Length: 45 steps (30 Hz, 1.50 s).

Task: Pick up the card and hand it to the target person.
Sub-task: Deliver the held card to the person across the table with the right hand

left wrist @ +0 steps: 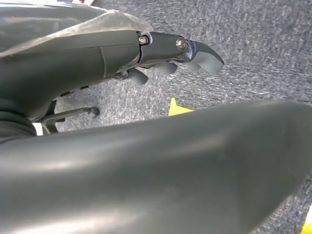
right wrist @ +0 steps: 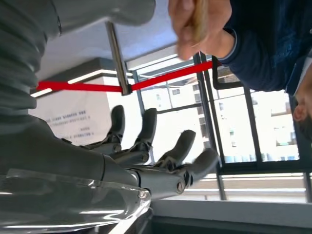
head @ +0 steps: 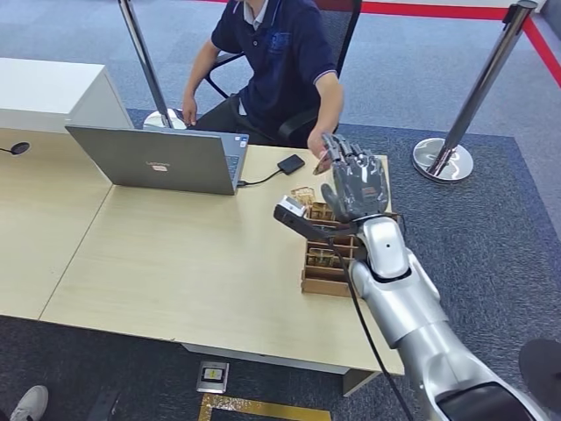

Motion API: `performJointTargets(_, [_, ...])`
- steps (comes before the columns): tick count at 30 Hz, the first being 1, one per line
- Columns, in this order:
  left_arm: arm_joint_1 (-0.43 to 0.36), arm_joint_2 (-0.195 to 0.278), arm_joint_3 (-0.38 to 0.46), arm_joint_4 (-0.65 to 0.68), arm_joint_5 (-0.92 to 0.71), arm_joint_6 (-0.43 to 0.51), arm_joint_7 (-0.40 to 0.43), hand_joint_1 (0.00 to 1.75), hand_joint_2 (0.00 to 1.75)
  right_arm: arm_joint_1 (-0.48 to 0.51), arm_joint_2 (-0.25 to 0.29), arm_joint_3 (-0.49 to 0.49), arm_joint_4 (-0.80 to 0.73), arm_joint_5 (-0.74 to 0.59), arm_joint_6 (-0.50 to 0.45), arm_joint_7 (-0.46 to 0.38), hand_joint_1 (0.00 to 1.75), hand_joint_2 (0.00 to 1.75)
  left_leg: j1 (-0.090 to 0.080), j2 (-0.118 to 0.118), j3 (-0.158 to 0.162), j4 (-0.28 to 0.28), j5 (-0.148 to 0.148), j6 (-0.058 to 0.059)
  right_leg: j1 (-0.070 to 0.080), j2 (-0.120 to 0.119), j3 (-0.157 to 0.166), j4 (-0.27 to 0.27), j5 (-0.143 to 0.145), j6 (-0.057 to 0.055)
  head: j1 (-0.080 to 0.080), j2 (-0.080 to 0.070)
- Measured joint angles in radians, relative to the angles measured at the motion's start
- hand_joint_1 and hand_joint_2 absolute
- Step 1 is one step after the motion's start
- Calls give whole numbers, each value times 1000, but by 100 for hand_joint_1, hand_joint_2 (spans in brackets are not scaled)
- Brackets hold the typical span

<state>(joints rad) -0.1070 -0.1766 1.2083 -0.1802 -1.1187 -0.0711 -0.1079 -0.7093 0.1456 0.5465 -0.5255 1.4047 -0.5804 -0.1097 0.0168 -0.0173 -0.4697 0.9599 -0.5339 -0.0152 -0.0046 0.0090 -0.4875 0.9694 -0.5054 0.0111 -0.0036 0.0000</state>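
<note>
**Card in the person's hand, clear of the raised right hand**

Card (head: pixel 322 164) position: pinched in the person's hand (head: pixel 320 149), just beyond the fingertips of the robot's right hand (head: pixel 355 182) in the head view. In the right wrist view the card (right wrist: pixel 200 19) appears as a blurred tan strip inside the person's closed hand (right wrist: pixel 195 27), apart from the robot's fingers (right wrist: pixel 176 151), with open space between them.

Scene components, largest to smallest:

1. Table (head: pixel 166 263): light wood, extending across the view.
2. Person (head: pixel 278 53): seated in a chair at the far side of the table, dark blue shirt, one arm reaching toward the right hand.
3. Right arm (head: pixel 410 307): silver, extended over the near right corner of the table.
4. Laptop (head: pixel 155 160): grey, open, lid facing the camera, on the far part of the table.
5. Wooden tray (head: pixel 327 263): compartmented, on the table beneath the right wrist.
6. Right hand: raised, palm toward the person, fingers extended and spread, holding nothing.
7. Small black device (head: pixel 290 163): flat on the table, between the laptop and the person's hand, with a cable running to the laptop.

Left hand (left wrist: pixel 176 51): seen above grey carpet, fingers partly curled, nothing between them.
</note>
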Motion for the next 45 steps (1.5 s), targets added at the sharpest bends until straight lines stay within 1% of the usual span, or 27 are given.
performJointTargets(3, [7, 0, 3, 0, 13, 4, 0, 0, 0, 125, -14, -32, -180, -16, 7, 10, 0, 175, 0, 0, -1, 0, 0, 0, 0, 0, 0, -1, 0, 0, 0, 0])
performJointTargets(8, [16, 0, 13, 0, 35, 16, -3, 0, 0, 394, -51, -104, -567, -48, 24, 39, 0, 175, 0, -2, -2, 0, -1, 1, 0, 0, -1, -2, 0, 1, 0, 0])
performJointTargets(10, [20, 0, 17, 0, 42, 19, -6, 0, 0, 503, -60, -140, -714, -93, 32, 46, 0, 175, 0, -2, -2, 0, -1, 2, 0, 0, -1, -2, -1, 1, 0, 0])
performJointTargets(13, [23, 0, 21, 0, 45, 19, -8, 0, 0, 678, -63, -202, -934, -217, 61, 43, 0, 175, 0, -2, -3, -1, -2, 2, 0, 0, -2, -3, -1, 1, 0, 0])
performJointTargets(14, [24, 0, 22, 0, 45, 19, -8, 0, 0, 739, -62, -227, -1008, -256, 70, 42, 0, 175, 0, -2, -3, -1, -2, 2, 0, 0, -2, -3, -1, 1, 0, 0])
performJointTargets(16, [26, 0, 23, 0, 45, 19, -7, 0, 0, 845, -55, -275, -1128, -292, 86, 42, 0, 175, 0, -1, -3, -1, -2, 2, 0, 0, -2, -3, -1, 1, 0, 0])
performJointTargets(19, [27, 1, 27, 0, 52, 28, 1, 0, 0, 986, -35, -351, -1258, -265, 116, 78, 0, 175, 0, -1, -2, -1, -2, 2, 0, 0, -2, -3, -1, 1, 0, 0])
performJointTargets(21, [32, 1, 34, 0, 59, 38, 11, 0, 0, 1067, -4, -428, -1312, -251, 153, 100, 0, 175, 0, 0, -2, -1, -2, 2, 0, 0, -2, -3, -1, 1, 0, 0])
performJointTargets(23, [36, 1, 40, 0, 60, 44, 20, 0, 0, 1109, 41, -533, -1332, -262, 228, 93, 0, 175, 0, 2, -2, -2, -2, 2, 0, 0, -2, -3, -1, 1, 0, 0])
performJointTargets(25, [38, 1, 43, 0, 60, 48, 31, 0, 0, 1118, 86, -652, -1309, -285, 318, 69, 0, 87, 0, 3, -1, -2, -2, 2, 0, 0, -1, -3, -1, 1, 0, 0])
performJointTargets(27, [40, 1, 45, 0, 57, 49, 38, 0, 0, 1091, 117, -784, -1223, -311, 377, 33, 0, 0, 0, 3, -1, -2, -2, 2, 0, 0, 0, -3, 0, 1, 0, 0])
performJointTargets(29, [39, 1, 46, 0, 54, 47, 39, 0, 0, 1030, 131, -930, -1070, -316, 396, -5, 0, 0, 0, 3, 0, -1, -1, 3, 0, 0, 1, -4, 1, 1, 0, 0])
performJointTargets(30, [39, 0, 46, 0, 53, 45, 39, 0, 0, 992, 132, -1004, -972, -306, 391, -16, 0, 0, -1, 2, 0, -1, -1, 4, 0, 0, 2, -4, 1, 2, 0, 0])
performJointTargets(32, [38, -1, 47, 0, 52, 42, 39, 0, 0, 922, 126, -1141, -762, -276, 364, -19, 0, 0, -1, 2, 1, -1, -1, 5, 0, 0, 2, -5, 1, 3, 0, 0])
performJointTargets(34, [38, -2, 47, 0, 51, 41, 38, 0, 0, 870, 116, -1245, -580, -247, 325, -15, 0, 0, -2, 2, 0, -1, 0, 5, -1, 0, 2, -5, 2, 4, 0, 0])
performJointTargets(36, [36, -4, 47, 0, 51, 41, 34, 0, 0, 828, 101, -1311, -430, -219, 304, 7, 0, 0, -2, 3, 0, -1, 0, 5, -1, 0, 1, -4, 2, 3, 0, 0])
performJointTargets(38, [32, -6, 47, 0, 48, 38, 27, 0, 0, 780, 80, -1361, -260, -200, 308, 62, 0, 0, -1, 3, 0, -1, 0, 5, -1, 0, 1, -4, 2, 3, 0, 0])
performJointTargets(40, [30, -8, 47, 0, 39, 32, 24, 0, 0, 738, 63, -1406, -100, -212, 347, 129, 0, 0, -1, 4, 0, -1, 0, 5, -1, 0, 1, -4, 2, 3, 0, 0])
performJointTargets(43, [26, -9, 47, 0, 34, 21, 25, 0, 0, 695, 57, -1461, 73, -227, 415, 214, 0, 0, -1, 4, 0, -1, 0, 5, -1, 0, 1, -3, 2, 3, 0, 0])
performJointTargets(45, [25, -10, 47, 0, 35, 14, 26, 0, 87, 678, 58, -1477, 149, -221, 438, 242, 0, 0, -1, 4, 0, -2, 0, 4, -1, 0, 0, -3, 2, 3, 0, 0])
